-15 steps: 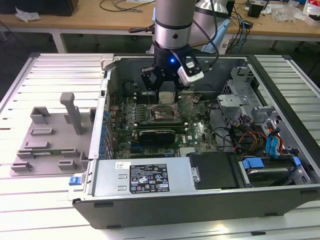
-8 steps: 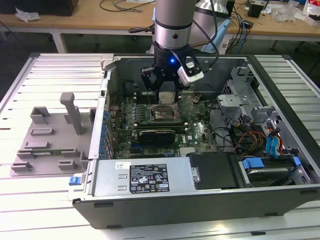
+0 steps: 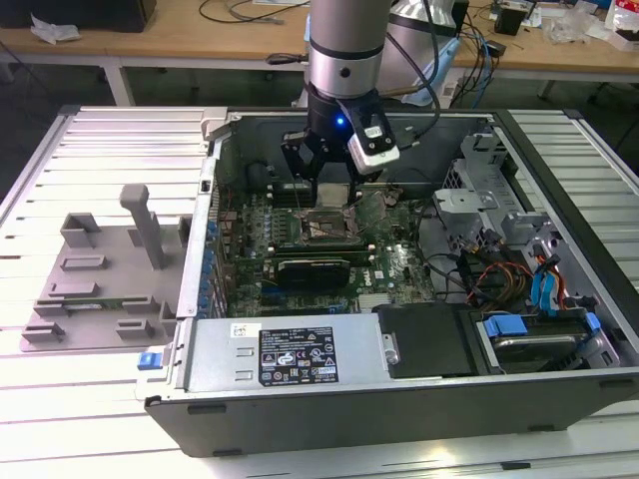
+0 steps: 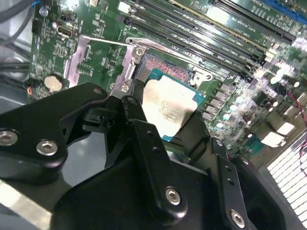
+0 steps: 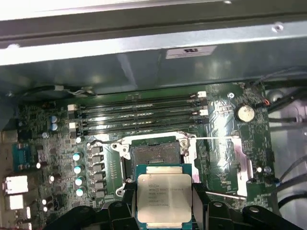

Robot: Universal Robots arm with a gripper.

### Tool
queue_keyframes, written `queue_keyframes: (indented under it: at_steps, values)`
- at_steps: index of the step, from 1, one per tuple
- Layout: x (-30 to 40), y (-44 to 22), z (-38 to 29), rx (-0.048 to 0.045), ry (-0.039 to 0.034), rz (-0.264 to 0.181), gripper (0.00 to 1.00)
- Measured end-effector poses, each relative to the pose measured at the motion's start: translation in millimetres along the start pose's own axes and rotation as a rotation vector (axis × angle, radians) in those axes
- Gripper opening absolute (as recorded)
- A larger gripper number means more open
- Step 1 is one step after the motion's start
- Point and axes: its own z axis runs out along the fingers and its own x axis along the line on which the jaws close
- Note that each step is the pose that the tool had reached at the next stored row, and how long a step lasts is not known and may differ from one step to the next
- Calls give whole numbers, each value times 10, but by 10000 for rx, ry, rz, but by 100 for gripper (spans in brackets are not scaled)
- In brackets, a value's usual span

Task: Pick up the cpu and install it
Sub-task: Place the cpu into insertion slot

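The fingers [image 5: 127, 201] are clenched on the cpu [image 5: 164, 198], one on each of two opposite edges. The chip sits squarely between them with its pale metal top facing up (the first wrist view looks almost straight onto it). It hangs inside the open computer case [image 3: 399, 409], over the middle of the motherboard [image 3: 399, 264], not on the surface [image 3: 100, 150] outside.

What matters is the chip against the socket [image 5: 156, 154]. The socket lies bare beneath the chip with its hinged plate [image 5: 242, 165] folded aside, and the chip's edges run roughly parallel to the socket frame. In the second wrist view the cpu [image 4: 168, 108] overlaps one edge of the socket yet looks apart from it, so I judge it not yet seated. The memory slots [image 5: 139, 112] lie between the socket and the case wall.
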Motion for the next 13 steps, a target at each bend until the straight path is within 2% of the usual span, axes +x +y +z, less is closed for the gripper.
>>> queue_keyframes:
  at_steps: [3, 7, 9, 11, 13]
  values:
    - [0, 0, 2, 13, -31, 876, 55]
    - [0, 0, 4, 24, -58, 1599, 55]
    - [0, 0, 6, 33, -79, 2226, 55]
    - [0, 0, 7, 40, -92, 2605, 55]
    - [0, 0, 8, 50, -116, 3275, 55]
